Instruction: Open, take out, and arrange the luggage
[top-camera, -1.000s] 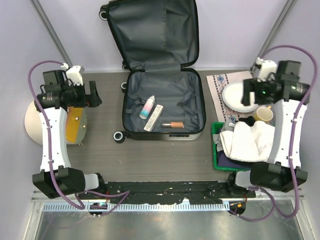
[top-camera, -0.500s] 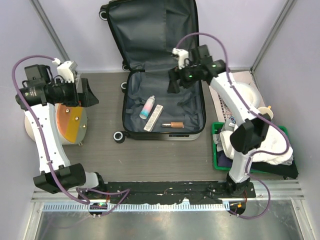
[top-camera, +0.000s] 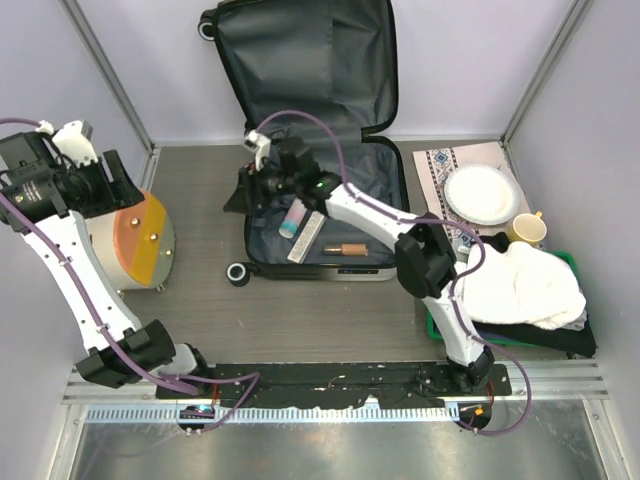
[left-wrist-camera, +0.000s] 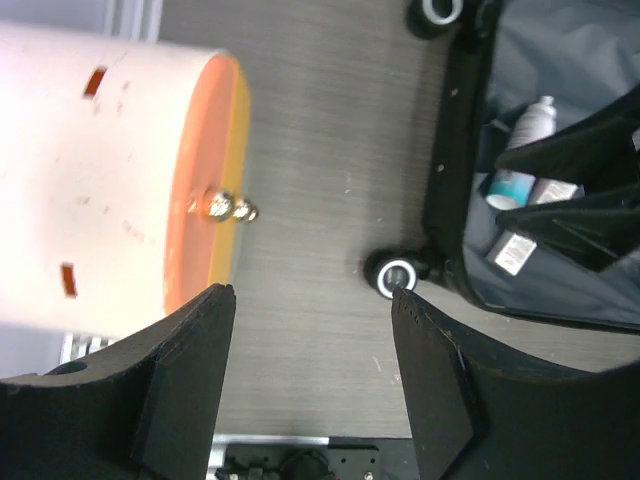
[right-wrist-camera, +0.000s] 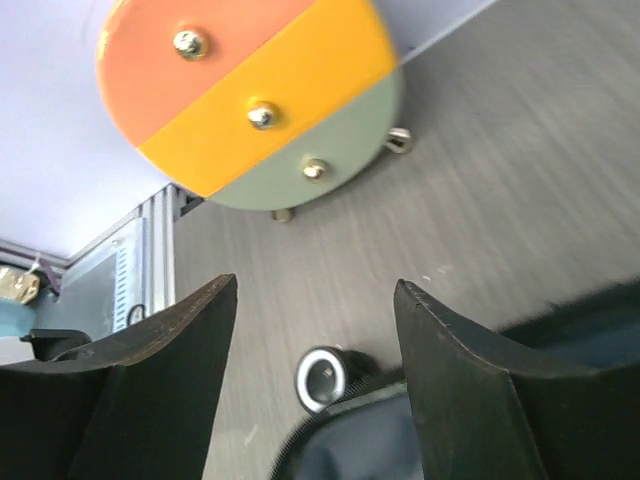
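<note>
Inside the one open luggage (top-camera: 380, 190) lie three small items (top-camera: 307, 236); left claw (left-wrist-camera: 310, 295) and right claw (right-wrist-camera: 315, 283) both gape empty.

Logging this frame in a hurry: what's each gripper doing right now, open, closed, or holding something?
Left gripper: open, empty, near the cream cylindrical bin with orange lid.
Right gripper: open, empty, over the rim of the open hard-shell suitcase with grey lining.

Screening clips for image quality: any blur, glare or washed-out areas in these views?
Top view: sharp apart from the motion-blurred right gripper and forearm, and evenly lit, though the suitcase lining reads very dark. Left wrist view: the bin has a washed-out, soft cream side. Right wrist view: the table grain and suitcase rim are smeared, likely motion blur.
</note>
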